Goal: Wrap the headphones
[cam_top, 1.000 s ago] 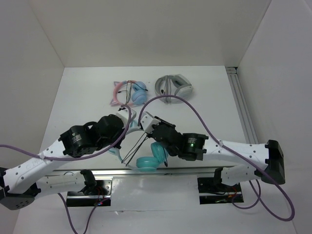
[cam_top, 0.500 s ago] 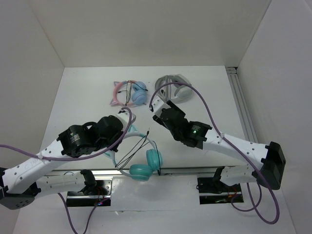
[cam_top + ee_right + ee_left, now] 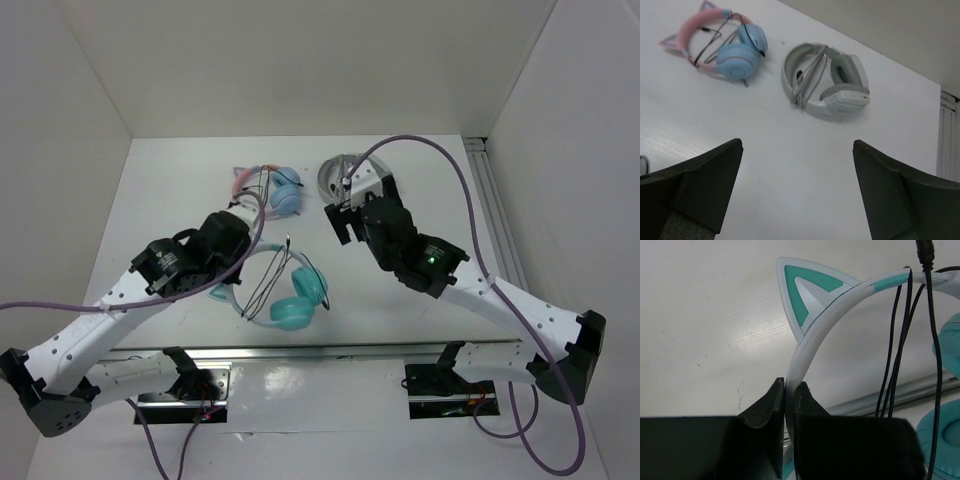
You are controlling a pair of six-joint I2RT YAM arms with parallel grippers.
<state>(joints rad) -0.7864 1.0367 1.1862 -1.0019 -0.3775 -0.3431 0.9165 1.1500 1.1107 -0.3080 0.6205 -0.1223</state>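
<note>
Apparently finishing the wrap, the left end effector (image 3: 790, 386) pinched the headphones (image 3: 293, 313) by the band (image 3: 821, 324) while the right end effector (image 3: 795, 152) hung spread; the loose plug (image 3: 924, 248) likely needed tucking.

On the far part of the white table (image 3: 790, 165) you find two headsets lying flat, near but apart: pink-and-blue cat-ear headphones (image 3: 735, 56) on the left, grey-and-white headphones (image 3: 845, 95) on the right, cables wound across each.
</note>
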